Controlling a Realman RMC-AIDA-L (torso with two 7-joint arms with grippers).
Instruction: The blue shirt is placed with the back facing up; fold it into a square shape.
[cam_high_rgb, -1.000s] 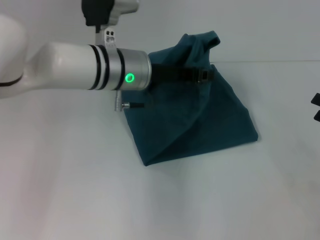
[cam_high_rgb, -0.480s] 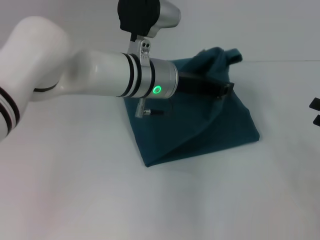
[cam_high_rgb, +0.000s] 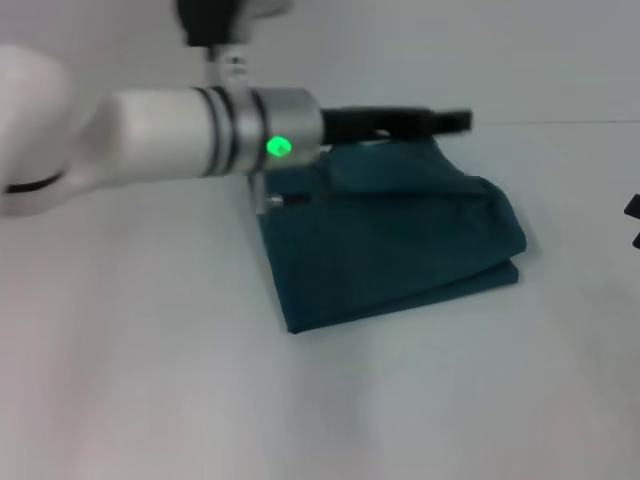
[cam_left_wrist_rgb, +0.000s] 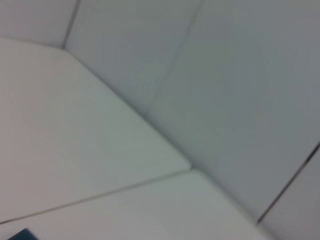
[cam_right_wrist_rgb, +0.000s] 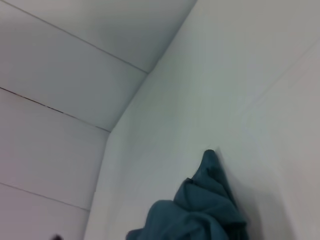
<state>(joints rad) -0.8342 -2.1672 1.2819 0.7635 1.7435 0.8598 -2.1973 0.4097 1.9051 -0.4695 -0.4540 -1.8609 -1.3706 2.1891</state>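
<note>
The blue shirt (cam_high_rgb: 390, 240) lies folded on the white table, a dark teal, roughly square stack with its top layer a little rumpled at the far right. It also shows in the right wrist view (cam_right_wrist_rgb: 200, 215), and a small corner shows in the left wrist view (cam_left_wrist_rgb: 20, 235). My left gripper (cam_high_rgb: 452, 120) reaches across from the left and hovers just above the shirt's far edge, open and holding nothing. My right gripper (cam_high_rgb: 633, 222) shows only as two dark tips, set apart, at the right edge, well away from the shirt.
The white table (cam_high_rgb: 150, 380) spreads around the shirt on all sides. A pale wall (cam_high_rgb: 540, 60) rises behind the table's far edge. My left forearm (cam_high_rgb: 170, 135) spans the upper left of the head view.
The left gripper carried the lifted flap of the shirt to the right, let it go and rose. The flap now lies flat on the stack. The right arm has not moved.
</note>
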